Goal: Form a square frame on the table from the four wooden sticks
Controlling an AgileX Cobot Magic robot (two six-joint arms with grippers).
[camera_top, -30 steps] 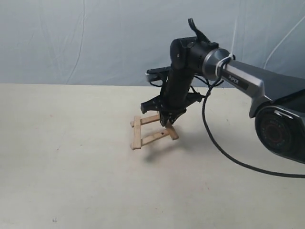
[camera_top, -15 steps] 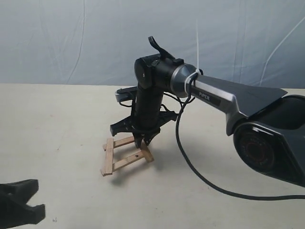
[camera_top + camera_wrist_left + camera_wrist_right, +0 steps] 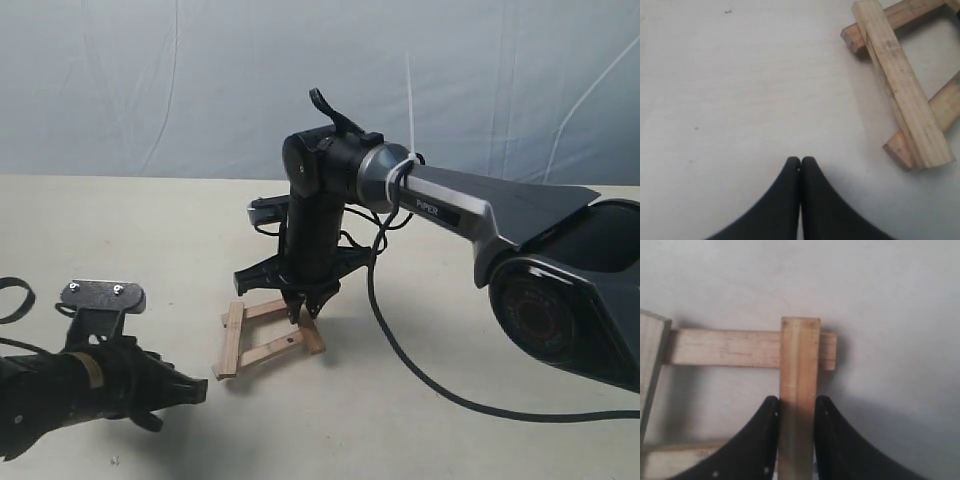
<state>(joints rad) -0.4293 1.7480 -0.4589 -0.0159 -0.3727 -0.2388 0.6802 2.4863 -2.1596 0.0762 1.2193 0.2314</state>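
Observation:
Four tan wooden sticks form a rough square frame [image 3: 265, 335] on the pale table [image 3: 450, 440], near its middle. My right gripper [image 3: 303, 310] points down at the frame's right side. In the right wrist view this gripper [image 3: 796, 401] is shut on one stick [image 3: 800, 355], whose end lies across a crosswise stick [image 3: 725, 347]. My left gripper [image 3: 198, 391] hovers low, left of the frame and nearer the front. Its fingers [image 3: 801, 161] are shut with nothing between them. From there the frame's nearest stick [image 3: 902, 85] rests on the ends of two others.
A black cable [image 3: 400, 360] from the right arm lies on the table right of the frame. The right arm's elbow covers part of the right edge. A pale cloth backdrop [image 3: 150, 90] hangs behind the table.
The right gripper has moved left and toward the front, and the stick frame with it. The left arm has come in from the lower left, toward the frame.

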